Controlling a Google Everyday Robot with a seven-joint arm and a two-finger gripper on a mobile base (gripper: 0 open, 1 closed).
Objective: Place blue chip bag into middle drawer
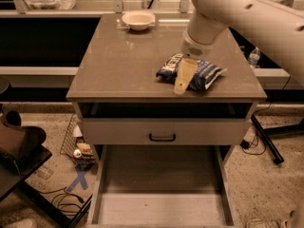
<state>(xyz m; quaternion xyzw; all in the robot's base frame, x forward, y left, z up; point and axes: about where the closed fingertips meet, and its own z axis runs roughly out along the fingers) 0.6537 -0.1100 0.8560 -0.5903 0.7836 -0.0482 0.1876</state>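
From my station I see the blue chip bag (204, 73) lying flat on the desk (118, 61), toward the front-right corner and just back from the front edge. Its long axis runs roughly parallel to that front edge, with one end pointing to the left side and the other to the right. The gripper (180, 85) hangs over the bag a little left of its middle. The arm reaches in from the back-right corner, so the tool crosses the bag's short way, which is how I would want it for a pinch across the width. It overlaps the bag in this view, and I cannot tell whether it touches the foil or hovers just above it. The gripper is released, not clenched. The bag rests on the desk top and does not look lifted. What the next move hangs on, as I judge it, is that the middle drawer (161, 208) is pulled out below and in front of the front edge, under the closed drawer front (118, 131) with the black handle. Its pale floor is bare where I can see it. The bag must therefore come up, travel forward past the front edge, then go down. A cream bowl (138, 19) sits near the back edge, well apart from all this.
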